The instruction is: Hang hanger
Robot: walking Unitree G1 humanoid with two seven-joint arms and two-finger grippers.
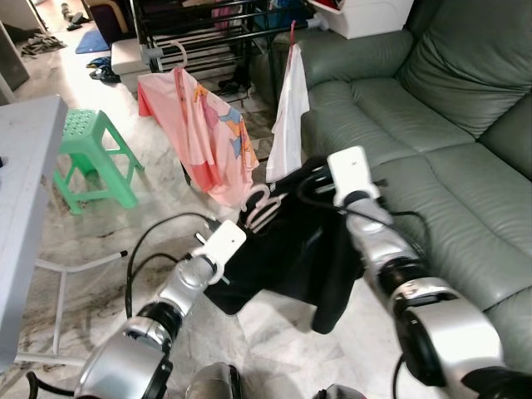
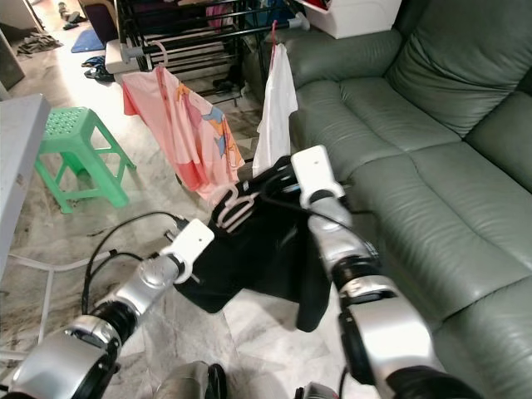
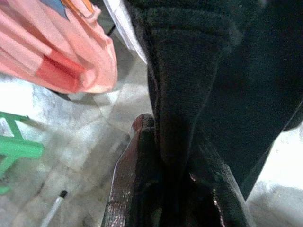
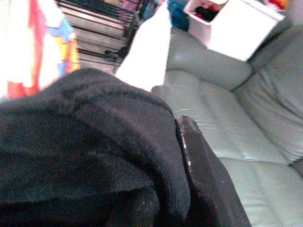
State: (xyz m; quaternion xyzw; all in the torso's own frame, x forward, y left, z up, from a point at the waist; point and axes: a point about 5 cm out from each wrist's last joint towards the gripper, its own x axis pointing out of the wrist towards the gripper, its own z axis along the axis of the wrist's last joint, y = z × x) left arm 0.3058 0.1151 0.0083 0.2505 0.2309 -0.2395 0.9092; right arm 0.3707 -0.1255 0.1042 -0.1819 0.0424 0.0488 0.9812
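Observation:
A black garment (image 1: 291,249) hangs on a white hanger, whose hook (image 1: 261,204) sticks up from the collar. The garment is held up above the floor between my two arms. My left gripper (image 1: 235,226) is shut on its left edge; in the left wrist view one dark finger (image 3: 137,179) presses against the black cloth (image 3: 213,94). My right gripper (image 1: 314,176) is shut on the right shoulder, and its finger (image 4: 203,179) lies along the fabric (image 4: 85,151). The black drying rack (image 1: 208,33) stands behind, with a pink garment (image 1: 208,137) and a white one (image 1: 287,116) hanging from it.
A grey-green sofa (image 1: 432,125) runs along the right. A green plastic stool (image 1: 91,158) and a grey table (image 1: 25,166) stand at the left. A black cable (image 1: 141,249) loops over the marble floor by my left arm. A white box (image 4: 232,23) sits on the sofa's far end.

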